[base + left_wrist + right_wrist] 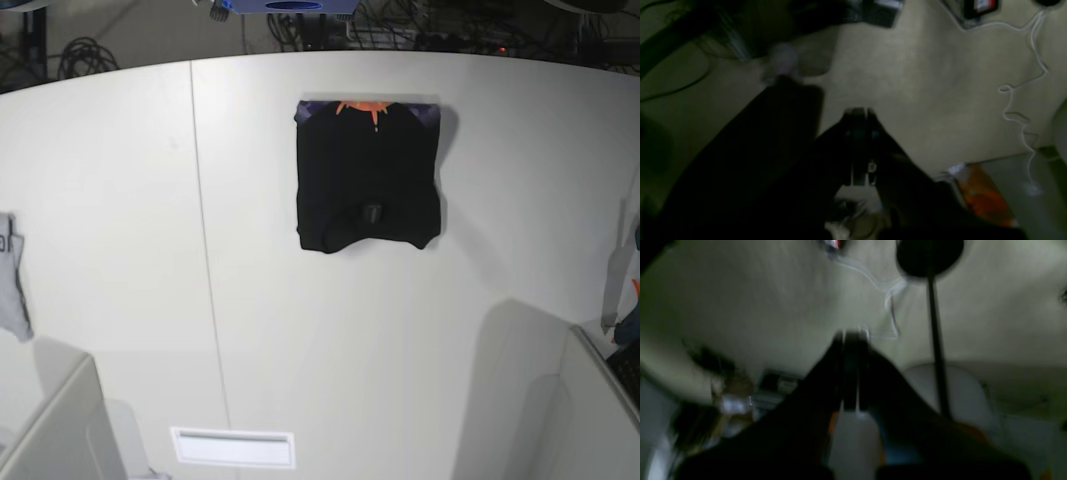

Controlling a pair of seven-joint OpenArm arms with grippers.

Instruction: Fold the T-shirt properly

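Base view: the T-shirt (367, 178) lies folded into a compact, roughly square black packet on the white table (120, 250), in the upper centre of the frame, close to the table's far edge. Its top edge shows a purple strip with an orange mark (358, 106) at the middle. A small dark tab sits near the lower middle of the packet. The bottom edge is slightly wavy; the sides run straight. The packet casts a shadow to its right.

A small grey cloth (11, 280) lies at the far left edge of the frame, well apart from the T-shirt. A white rectangular label (233, 447) sits at the bottom centre-left of the table. A thin seam (205, 260) runs top to bottom through the table left of the shirt.

Neither arm reaches over the table in the base view; only a sliver of hardware with an orange and blue spot shows at the right edge.

Left wrist view, dark and blurred: the left gripper (859, 111) has its 2 fingers pressed together, nothing between them, over a beige floor with a white cable (1023, 110) at right.

Right wrist view, also blurred: the right gripper (851, 336) is likewise closed and empty, above the floor, a black stand pole (937, 350) to its right.
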